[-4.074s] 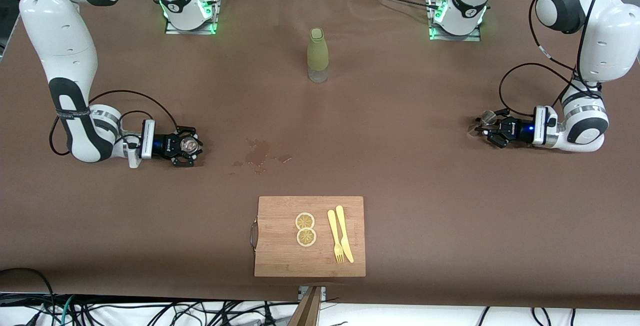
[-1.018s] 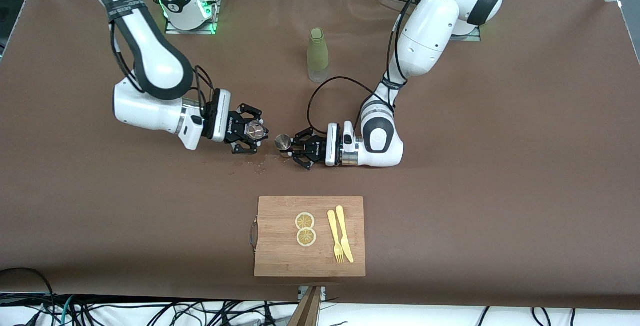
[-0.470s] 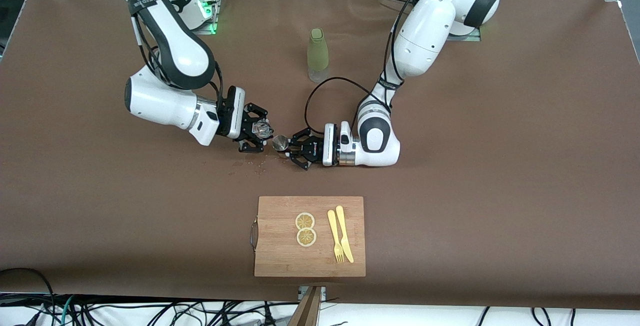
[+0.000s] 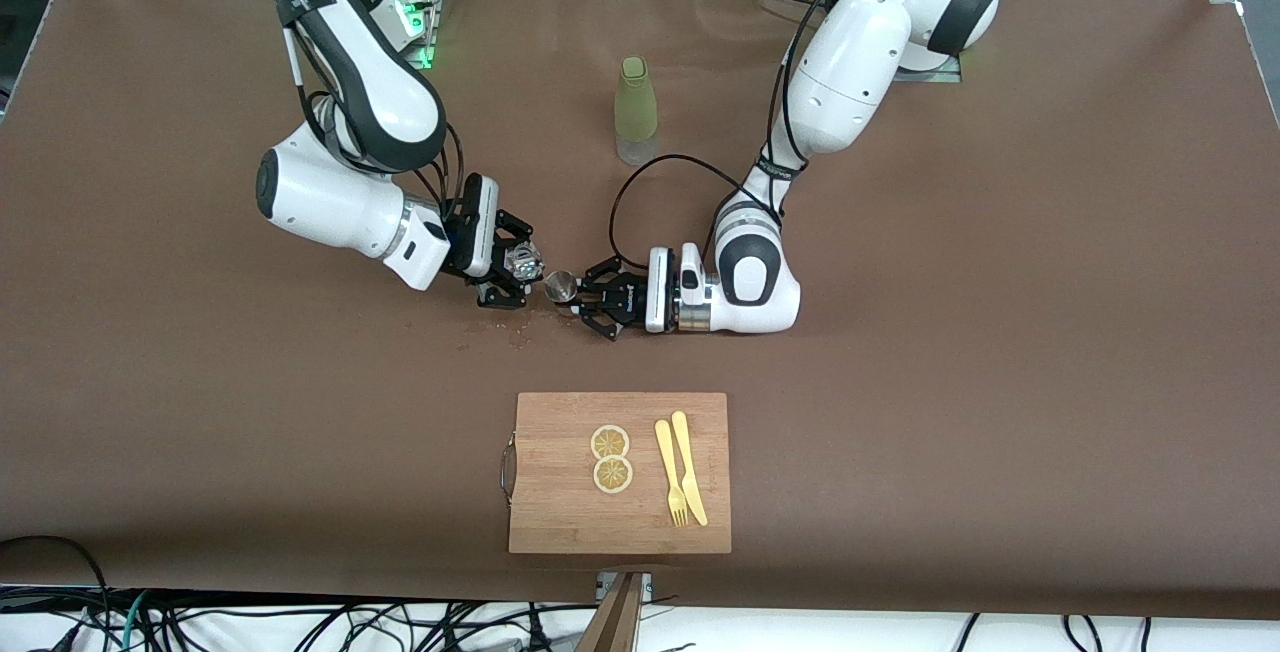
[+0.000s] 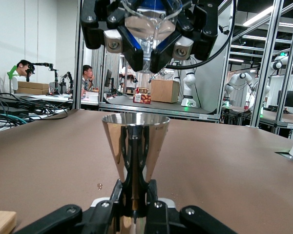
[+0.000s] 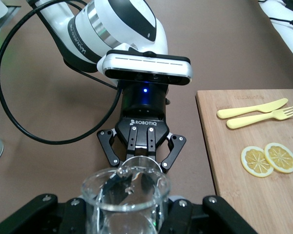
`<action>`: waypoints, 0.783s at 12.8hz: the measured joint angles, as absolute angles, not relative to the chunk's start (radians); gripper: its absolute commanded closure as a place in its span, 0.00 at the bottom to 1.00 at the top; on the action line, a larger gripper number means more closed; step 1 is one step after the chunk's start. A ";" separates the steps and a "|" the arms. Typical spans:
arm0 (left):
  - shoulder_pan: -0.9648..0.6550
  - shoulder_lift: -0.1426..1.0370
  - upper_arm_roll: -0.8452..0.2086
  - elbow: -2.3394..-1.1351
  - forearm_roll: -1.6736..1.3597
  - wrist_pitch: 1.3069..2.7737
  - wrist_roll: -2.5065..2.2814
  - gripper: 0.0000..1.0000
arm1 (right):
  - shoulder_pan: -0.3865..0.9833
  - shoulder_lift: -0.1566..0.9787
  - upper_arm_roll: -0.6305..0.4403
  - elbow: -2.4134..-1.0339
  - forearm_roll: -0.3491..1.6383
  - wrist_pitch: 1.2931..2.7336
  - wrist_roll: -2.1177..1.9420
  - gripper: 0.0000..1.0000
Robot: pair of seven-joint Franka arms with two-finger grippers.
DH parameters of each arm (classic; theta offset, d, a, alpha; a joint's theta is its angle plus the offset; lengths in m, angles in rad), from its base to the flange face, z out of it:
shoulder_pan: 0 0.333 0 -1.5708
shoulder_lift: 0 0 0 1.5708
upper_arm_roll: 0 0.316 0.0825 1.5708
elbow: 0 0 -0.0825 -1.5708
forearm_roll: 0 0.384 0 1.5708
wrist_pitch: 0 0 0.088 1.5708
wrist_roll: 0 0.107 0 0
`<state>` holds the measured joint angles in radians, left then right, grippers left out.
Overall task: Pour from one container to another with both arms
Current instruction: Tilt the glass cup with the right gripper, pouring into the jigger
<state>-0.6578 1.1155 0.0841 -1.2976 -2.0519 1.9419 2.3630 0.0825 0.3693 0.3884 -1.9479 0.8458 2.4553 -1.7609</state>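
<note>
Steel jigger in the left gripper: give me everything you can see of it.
The steel jigger is a polished, mirror-bright metal cone, wide open mouth up, narrowing to a waist. It stands upright, clamped at that waist by the left gripper, with nothing visibly inside. It sits mid-table above small wet spots. The right gripper holds a clear glass cup tilted just above its rim, not touching.

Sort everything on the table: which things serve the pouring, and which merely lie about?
In use:
clear glass, in the right gripper
metal jigger, in the left gripper

Lying about:
green bottle
cutting board
lemon slices
plastic fork
plastic knife
</note>
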 measured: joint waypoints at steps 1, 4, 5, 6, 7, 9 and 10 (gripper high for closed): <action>-0.658 1.115 0.084 -1.297 -2.052 1.942 2.363 1.00 | 0.084 0.369 0.389 -1.946 0.841 2.457 -1.753 0.85; -0.658 1.116 0.084 -1.297 -2.052 1.943 2.363 1.00 | 0.097 0.373 0.390 -1.938 0.814 2.470 -1.717 0.85; -0.658 1.116 0.085 -1.297 -2.052 1.944 2.363 1.00 | 0.103 0.376 0.390 -1.935 0.804 2.477 -1.703 0.85; -0.658 1.116 0.085 -1.297 -2.052 1.944 2.363 1.00 | 0.110 0.382 0.390 -1.932 0.800 2.488 -1.697 0.85; -0.658 1.116 0.086 -1.297 -2.052 1.945 2.363 1.00 | 0.115 0.388 0.390 -1.928 0.799 2.493 -1.694 0.85; -0.658 1.116 0.086 -1.297 -2.052 1.945 2.363 1.00 | 0.117 0.399 0.390 -1.921 0.798 2.497 -1.694 0.85; -0.658 1.116 0.086 -1.297 -2.052 1.945 2.363 1.00 | 0.117 0.401 0.390 -1.919 0.798 2.498 -1.694 0.85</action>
